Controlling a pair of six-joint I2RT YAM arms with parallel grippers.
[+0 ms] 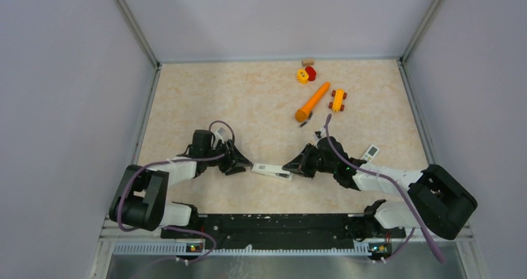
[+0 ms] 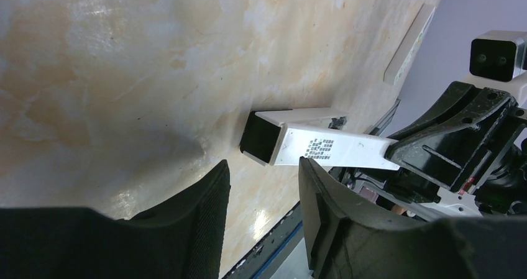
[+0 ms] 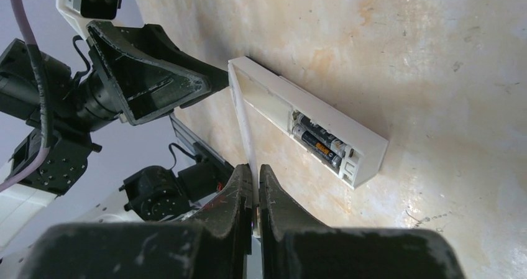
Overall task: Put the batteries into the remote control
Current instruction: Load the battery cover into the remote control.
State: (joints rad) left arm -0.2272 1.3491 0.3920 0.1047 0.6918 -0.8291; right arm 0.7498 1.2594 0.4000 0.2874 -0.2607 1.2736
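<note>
Remote control (image 3: 311,107), batteries (image 3: 320,143) seated (bay exposed): lid (image 3: 246,143) pinched in right gripper (image 3: 256,170) at 3 o'clock, likely for refitting; left gripper (image 2: 264,170) half-spread, empty.

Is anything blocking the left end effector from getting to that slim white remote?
Nothing visible. Bare table lies between the left end effector, fingers parted, and the black end of the remote control. The right end effector pinches a thin white strip.
</note>
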